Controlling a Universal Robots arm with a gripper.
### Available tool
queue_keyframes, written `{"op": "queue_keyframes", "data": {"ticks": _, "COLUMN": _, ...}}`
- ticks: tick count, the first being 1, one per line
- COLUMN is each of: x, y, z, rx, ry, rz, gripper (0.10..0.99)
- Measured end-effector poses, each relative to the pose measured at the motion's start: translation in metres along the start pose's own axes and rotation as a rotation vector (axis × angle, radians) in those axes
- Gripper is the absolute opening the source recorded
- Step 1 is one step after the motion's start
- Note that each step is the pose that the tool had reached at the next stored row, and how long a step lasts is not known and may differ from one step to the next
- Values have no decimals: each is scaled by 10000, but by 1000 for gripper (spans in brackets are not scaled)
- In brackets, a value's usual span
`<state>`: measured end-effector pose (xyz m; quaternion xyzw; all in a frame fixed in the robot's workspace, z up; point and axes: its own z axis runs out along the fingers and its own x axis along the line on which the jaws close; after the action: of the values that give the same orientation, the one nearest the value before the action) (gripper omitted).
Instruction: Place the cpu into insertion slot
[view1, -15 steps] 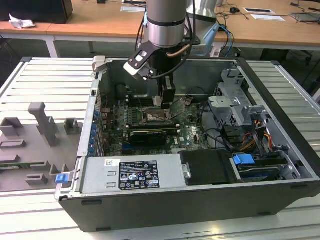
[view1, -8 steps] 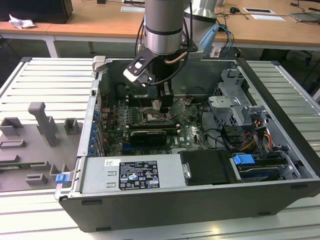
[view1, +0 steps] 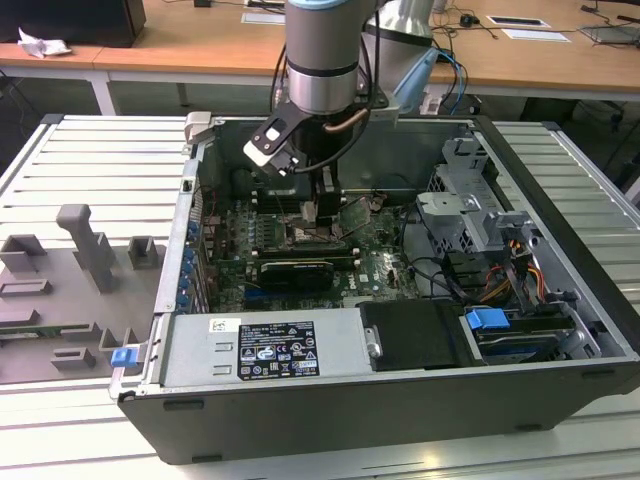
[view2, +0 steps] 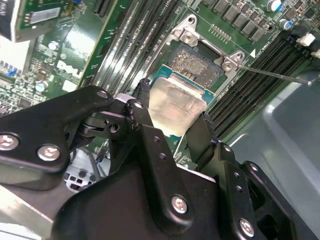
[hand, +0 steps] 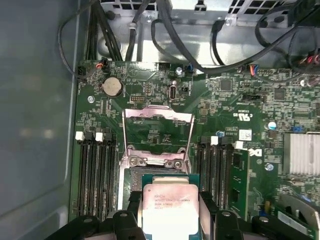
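Apparently claw (view2: 172, 105) grips cpu (hand: 167, 207), partly hiding insertion slot (view2: 197, 64).

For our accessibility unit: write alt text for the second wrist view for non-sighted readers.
A black two-finger gripper grips a small square silver-topped cpu by opposite edges, close to the open metal-framed black insertion slot on a green circuit board, with long black memory slots either side.

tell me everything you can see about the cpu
The cpu is a small flat square chip: a smudged silver-grey metal top over a green board edge, with faint print. The gripper holds it by two opposite sides between black fingers, top face up. It hangs over part of the insertion slot, whose metal frame is swung open, and does not look seated yet.
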<state>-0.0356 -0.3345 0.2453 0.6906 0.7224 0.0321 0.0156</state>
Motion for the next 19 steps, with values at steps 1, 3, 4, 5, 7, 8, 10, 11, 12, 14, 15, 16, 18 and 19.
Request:
{"op": "queue_keyframes", "data": {"ticks": 1, "x": 13, "y": -13, "z": 30, "rx": -1, "ry": 1, "rz": 0, "gripper": 537}}
{"op": "queue_keyframes", "data": {"ticks": 3, "x": 24, "y": -47, "z": 69, "rx": 0, "ry": -1, "rz": 1, "gripper": 537}}
{"op": "queue_keyframes", "data": {"ticks": 4, "x": 30, "y": -64, "z": 81, "rx": 0, "ry": -1, "rz": 1, "gripper": 537}}
{"op": "queue_keyframes", "data": {"ticks": 5, "x": 57, "y": -85, "z": 118, "rx": 1, "ry": -2, "rz": 0, "gripper": 537}}
{"op": "queue_keyframes", "data": {"ticks": 7, "x": 80, "y": -91, "z": 170, "rx": -1, "ry": -1, "rz": 32, "gripper": 537}}
{"op": "queue_keyframes", "data": {"ticks": 8, "x": 81, "y": -92, "z": 185, "rx": -1, "ry": -5, "rz": 72, "gripper": 537}}
{"op": "queue_keyframes", "data": {"ticks": 10, "x": 84, "y": -94, "z": 218, "rx": -2, "ry": -6, "rz": 98, "gripper": 537}}
{"op": "queue_keyframes", "data": {"ticks": 11, "x": 89, "y": -97, "z": 245, "rx": -2, "ry": -7, "rz": 101, "gripper": 537}}
{"op": "queue_keyframes", "data": {"ticks": 12, "x": 94, "y": -99, "z": 261, "rx": -3, "ry": -7, "rz": 100, "gripper": 537}}
{"op": "queue_keyframes", "data": {"ticks": 14, "x": 111, "y": -108, "z": 290, "rx": -2, "ry": -12, "rz": 162, "gripper": 537}}
{"op": "queue_keyframes", "data": {"ticks": 15, "x": 121, "y": -111, "z": 303, "rx": -5, "ry": -18, "rz": 259, "gripper": 537}}
{"op": "queue_keyframes", "data": {"ticks": 16, "x": 129, "y": -112, "z": 311, "rx": -6, "ry": -20, "rz": 288, "gripper": 537}}
{"op": "queue_keyframes", "data": {"ticks": 18, "x": 139, "y": -112, "z": 341, "rx": -6, "ry": -21, "rz": 303, "gripper": 537}}
{"op": "queue_keyframes", "data": {"ticks": 19, "x": 141, "y": -114, "z": 360, "rx": -7, "ry": -21, "rz": 305, "gripper": 537}}
